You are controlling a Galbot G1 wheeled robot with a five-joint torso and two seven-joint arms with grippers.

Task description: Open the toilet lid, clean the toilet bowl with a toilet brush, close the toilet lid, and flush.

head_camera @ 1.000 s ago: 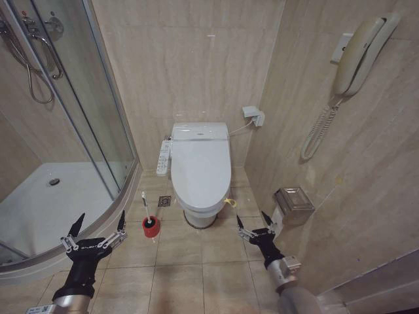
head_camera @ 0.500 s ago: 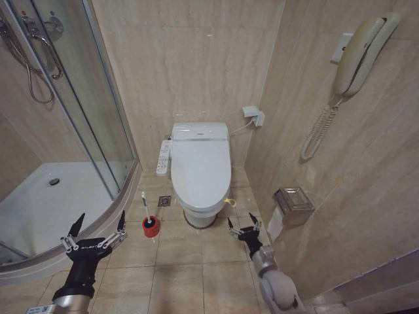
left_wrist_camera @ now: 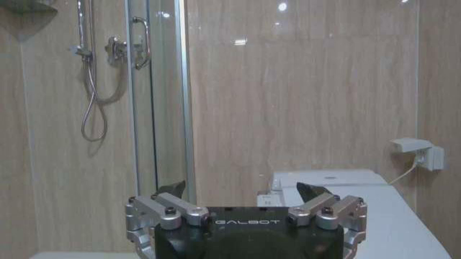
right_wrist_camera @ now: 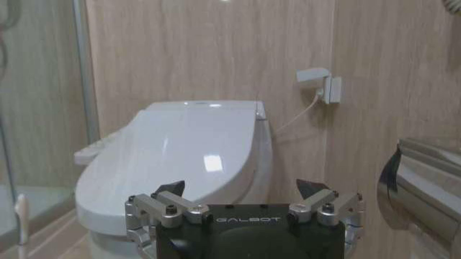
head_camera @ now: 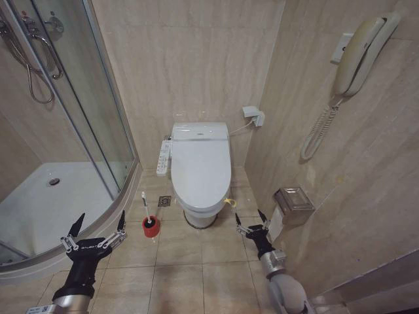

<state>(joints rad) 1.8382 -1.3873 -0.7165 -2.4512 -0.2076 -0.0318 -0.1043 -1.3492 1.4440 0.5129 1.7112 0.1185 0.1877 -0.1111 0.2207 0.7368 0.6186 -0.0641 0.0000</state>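
At the lower left of the head view the left gripper (head_camera: 97,232) points upward on its black wrist, its two dark fingertips (head_camera: 78,223) spread wide apart with nothing between them. The left arm rises from the bottom edge. At the lower right, the right gripper (head_camera: 251,223) sits higher in the frame on a grey, jointed forearm, its fingers likewise splayed and empty, tips aimed toward the frame's middle.
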